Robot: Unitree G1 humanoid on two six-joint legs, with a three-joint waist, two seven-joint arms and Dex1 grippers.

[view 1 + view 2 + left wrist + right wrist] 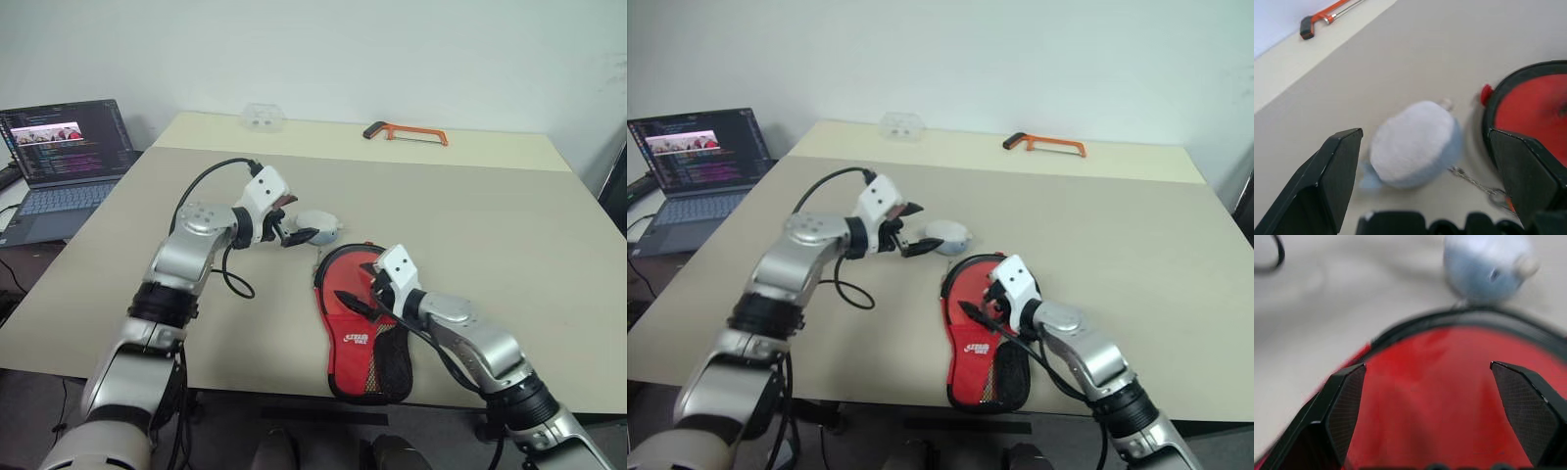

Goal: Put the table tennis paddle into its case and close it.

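Observation:
The case (351,338) lies flat near the table's front edge, red face with white logo and mesh pocket up, black zipper edging around it. The table tennis paddle is hidden or out of view. My right gripper (364,286) hovers open just over the round end of the case (1449,396), nothing between its fingers. My left gripper (294,220) is open beside a small pale blue-white plush ball (1413,144), which lies just beyond the round end of the case. A thin chain (1474,183) leads from the ball toward the case.
An orange-framed hacksaw (407,132) lies at the far edge of the table. A clear plastic wad (263,117) sits at the far edge, left of the hacksaw. An open laptop (64,157) stands on a lower surface to the left.

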